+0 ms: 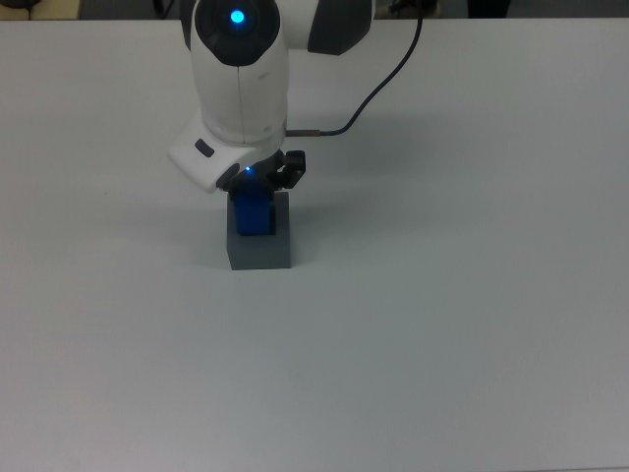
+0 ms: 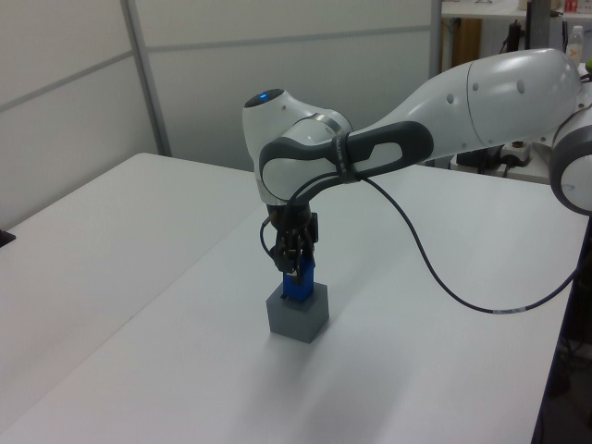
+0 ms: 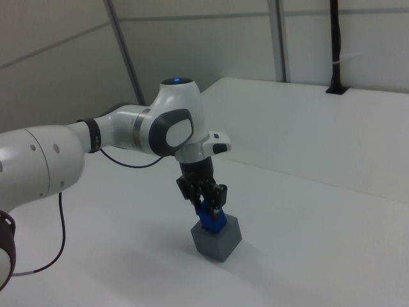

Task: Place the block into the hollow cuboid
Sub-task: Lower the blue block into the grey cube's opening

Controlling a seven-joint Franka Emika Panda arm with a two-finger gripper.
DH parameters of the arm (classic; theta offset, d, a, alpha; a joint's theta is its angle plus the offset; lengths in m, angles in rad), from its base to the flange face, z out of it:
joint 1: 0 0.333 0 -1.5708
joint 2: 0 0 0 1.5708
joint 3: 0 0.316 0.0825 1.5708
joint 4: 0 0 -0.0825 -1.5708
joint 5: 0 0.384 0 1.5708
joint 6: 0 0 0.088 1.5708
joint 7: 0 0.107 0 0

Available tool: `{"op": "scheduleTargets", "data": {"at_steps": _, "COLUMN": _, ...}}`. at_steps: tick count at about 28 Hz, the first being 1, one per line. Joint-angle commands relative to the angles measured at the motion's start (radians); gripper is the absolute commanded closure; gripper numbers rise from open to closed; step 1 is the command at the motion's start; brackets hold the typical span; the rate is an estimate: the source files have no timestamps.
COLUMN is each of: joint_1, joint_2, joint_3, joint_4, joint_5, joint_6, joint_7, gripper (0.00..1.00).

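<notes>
The blue block (image 1: 254, 214) stands upright with its lower end on top of the grey hollow cuboid (image 1: 260, 253), near the middle of the white table. My gripper (image 1: 257, 183) hangs straight above it, fingers shut on the block's upper part. In the left view the block (image 2: 298, 289) sticks up from the cuboid (image 2: 296, 317) below the gripper (image 2: 294, 270). The right view shows the dark fingers (image 3: 220, 194) clasping the block (image 3: 212, 220) just over the cuboid (image 3: 217, 243). The arm's white wrist hides the fingertips in the top view.
A black cable (image 1: 373, 84) loops from the arm over the table (image 1: 442, 324) behind the cuboid and sags to the left view's right (image 2: 444, 277). The table's edge runs along the left view's right side, with shelves beyond.
</notes>
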Motion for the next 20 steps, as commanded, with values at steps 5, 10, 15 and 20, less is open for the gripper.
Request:
{"op": "scheduleTargets", "data": {"at_steps": 5, "joint_1": 0.013, "joint_2": -0.011, "joint_3": -0.015, "joint_4": -0.018, "joint_5": 0.037, "joint_6": -0.049, "joint_7": 0.018, "gripper": 0.69}}
{"op": "scheduleTargets", "data": {"at_steps": 10, "joint_1": 0.008, "joint_2": -0.013, "joint_3": -0.015, "joint_4": -0.018, "joint_5": 0.040, "joint_6": -0.055, "joint_7": 0.020, "gripper": 0.69}}
{"op": "scheduleTargets", "data": {"at_steps": 15, "joint_1": 0.003, "joint_2": -0.017, "joint_3": -0.021, "joint_4": -0.015, "joint_5": 0.077, "joint_6": -0.080, "joint_7": 0.018, "gripper": 0.69}}
{"op": "scheduleTargets", "data": {"at_steps": 20, "joint_1": 0.000, "joint_2": -0.019, "joint_3": -0.021, "joint_4": -0.015, "joint_5": 0.078, "joint_6": -0.094, "joint_7": 0.020, "gripper": 0.69}}
